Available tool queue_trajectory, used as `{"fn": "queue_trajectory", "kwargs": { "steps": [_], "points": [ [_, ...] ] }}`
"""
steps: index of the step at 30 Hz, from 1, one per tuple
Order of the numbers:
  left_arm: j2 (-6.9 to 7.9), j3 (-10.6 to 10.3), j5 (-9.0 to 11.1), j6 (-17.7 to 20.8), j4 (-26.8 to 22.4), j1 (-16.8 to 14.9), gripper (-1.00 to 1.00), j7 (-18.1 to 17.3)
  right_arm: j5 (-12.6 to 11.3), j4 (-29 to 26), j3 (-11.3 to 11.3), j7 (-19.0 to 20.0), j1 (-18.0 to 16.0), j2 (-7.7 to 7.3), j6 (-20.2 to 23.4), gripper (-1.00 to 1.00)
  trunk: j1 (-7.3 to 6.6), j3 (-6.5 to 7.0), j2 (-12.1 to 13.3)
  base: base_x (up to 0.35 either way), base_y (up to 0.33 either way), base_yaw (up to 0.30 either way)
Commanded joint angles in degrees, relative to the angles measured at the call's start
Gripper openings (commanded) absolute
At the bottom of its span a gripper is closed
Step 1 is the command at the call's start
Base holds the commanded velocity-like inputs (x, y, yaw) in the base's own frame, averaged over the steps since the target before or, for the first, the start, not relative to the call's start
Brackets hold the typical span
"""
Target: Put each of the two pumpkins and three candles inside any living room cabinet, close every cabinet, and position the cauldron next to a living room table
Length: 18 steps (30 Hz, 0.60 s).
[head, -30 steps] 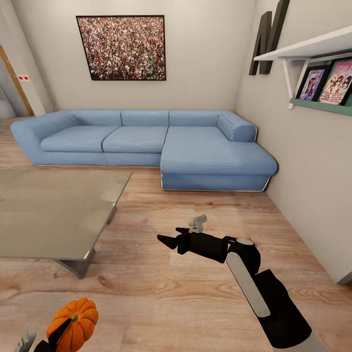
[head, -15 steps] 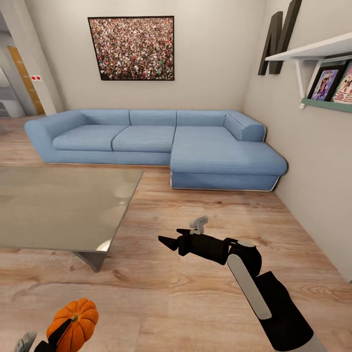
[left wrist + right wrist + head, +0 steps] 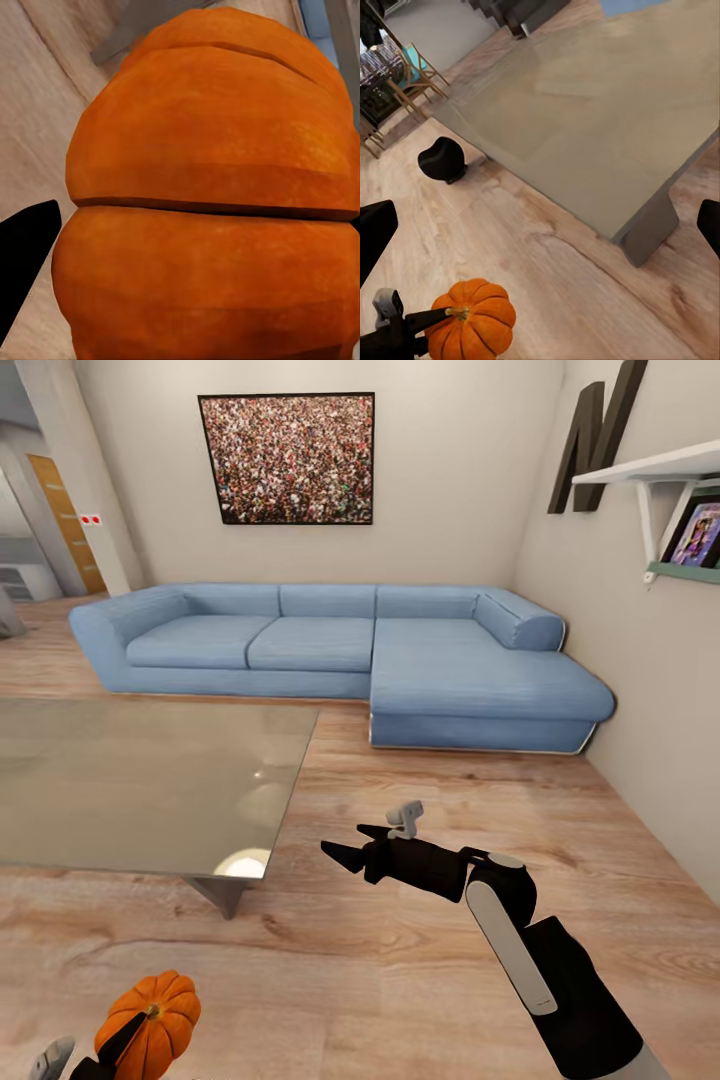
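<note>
The cauldron [image 3: 441, 160] sat on the floor [image 3: 400, 980] just beside the glass surface [image 3: 130, 780], its inside not visible. The left claw [image 3: 110, 1050] was clamped on a pumpkin [image 3: 150, 1015], held low above the floor. The right claw [image 3: 338, 850] hung empty, fingers spread wide, near the surface's corner.
</note>
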Motion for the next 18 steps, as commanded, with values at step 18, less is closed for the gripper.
{"fn": "queue_trajectory", "kwargs": {
  "steps": [18],
  "points": [
    [0.48,0.26,-0.35,-0.07,0.09,0.08,-1.0,0.07,2.27,-0.09,7.55,-14.13,-3.3,3.42,-0.16,1.0,0.0,-0.32,0.0,0.001,0.004,0.275]
  ]
}}
